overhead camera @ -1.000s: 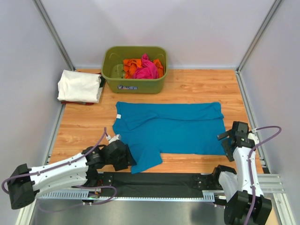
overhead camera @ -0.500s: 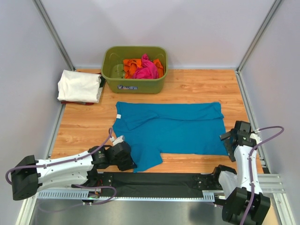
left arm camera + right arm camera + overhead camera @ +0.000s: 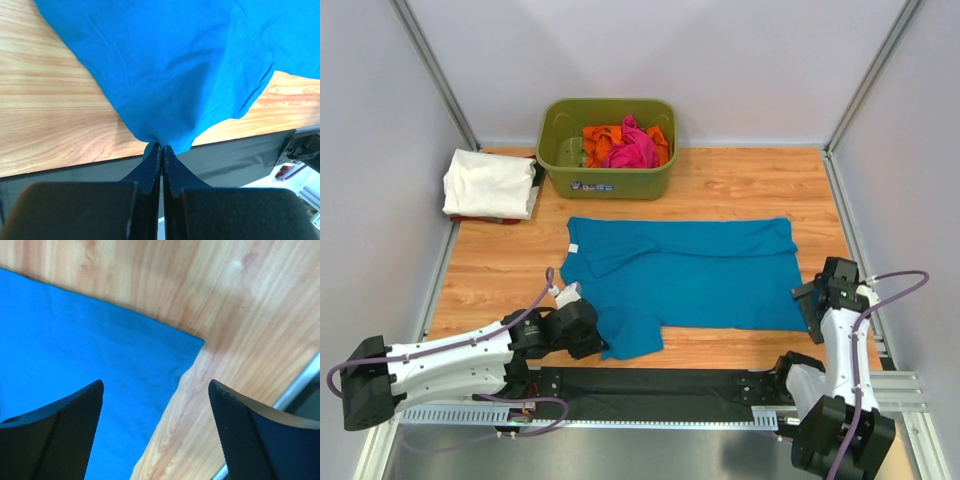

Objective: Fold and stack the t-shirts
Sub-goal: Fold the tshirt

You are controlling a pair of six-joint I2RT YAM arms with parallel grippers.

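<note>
Here, left end effector (image 3: pixel 161 148) clamps the teal shirt (image 3: pixel 700 272) nearside; right end effector (image 3: pixel 155 387) (spread wide) hovers over its corner.

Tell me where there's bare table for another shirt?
Bare wood lies right of the green tub, behind the teal shirt, and left of that shirt, in front of the white shirt. Crowded: the near edge, with left hand and right hand.

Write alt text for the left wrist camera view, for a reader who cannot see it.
The left gripper is shut on the near edge of a teal-blue t-shirt, pinching the cloth into a small peak. The shirt lies spread over a wooden table, and a black strip runs along the table's near edge.
</note>
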